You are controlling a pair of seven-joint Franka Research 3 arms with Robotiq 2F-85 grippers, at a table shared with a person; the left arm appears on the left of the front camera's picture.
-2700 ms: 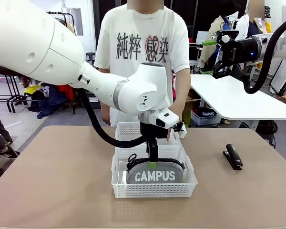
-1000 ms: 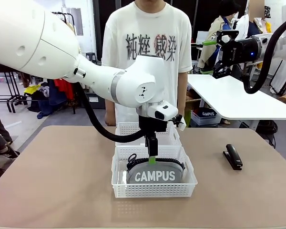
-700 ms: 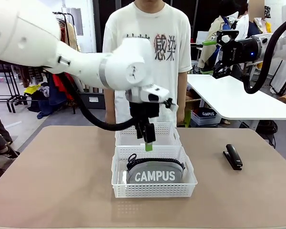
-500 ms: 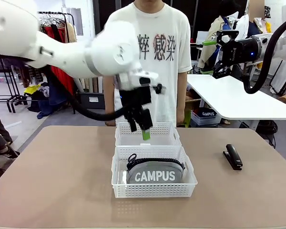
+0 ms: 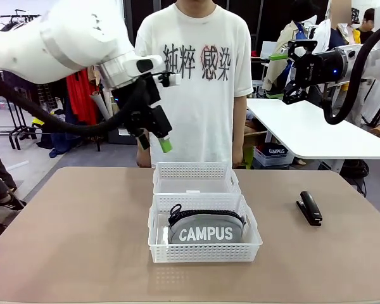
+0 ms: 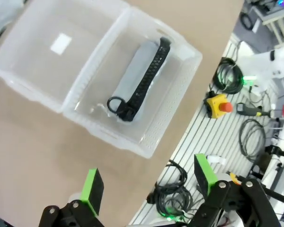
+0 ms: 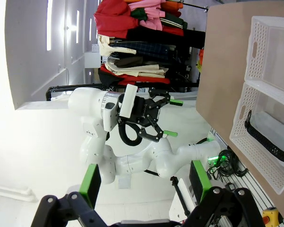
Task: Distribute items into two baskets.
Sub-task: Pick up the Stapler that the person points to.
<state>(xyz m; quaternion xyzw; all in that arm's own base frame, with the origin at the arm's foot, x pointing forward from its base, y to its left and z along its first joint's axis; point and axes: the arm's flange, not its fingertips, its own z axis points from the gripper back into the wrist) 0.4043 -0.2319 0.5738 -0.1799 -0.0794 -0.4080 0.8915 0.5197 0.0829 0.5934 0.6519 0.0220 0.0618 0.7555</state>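
- The pouch (image 5: 205, 229) lies in the near basket (image 5: 202, 256); the stapler (image 5: 310, 208) sits on the table (image 5: 82, 240), well right of it. The far basket (image 5: 196, 171) is empty.
- The left gripper (image 5: 154, 143) hangs high, jaws open, holding nothing. The right gripper (image 5: 282, 77) is open and empty too.
- Next, likely the stapler: grip across its narrow body, clear the lattice wall, release low in the far basket.

A person (image 5: 196, 82) in a white T-shirt with dark printed characters stands behind the tan table (image 5: 76, 234). A white table (image 5: 310, 133) stands farther right. A yellow emergency stop button (image 6: 219, 105) with a red cap lies near black cables (image 6: 253, 137).
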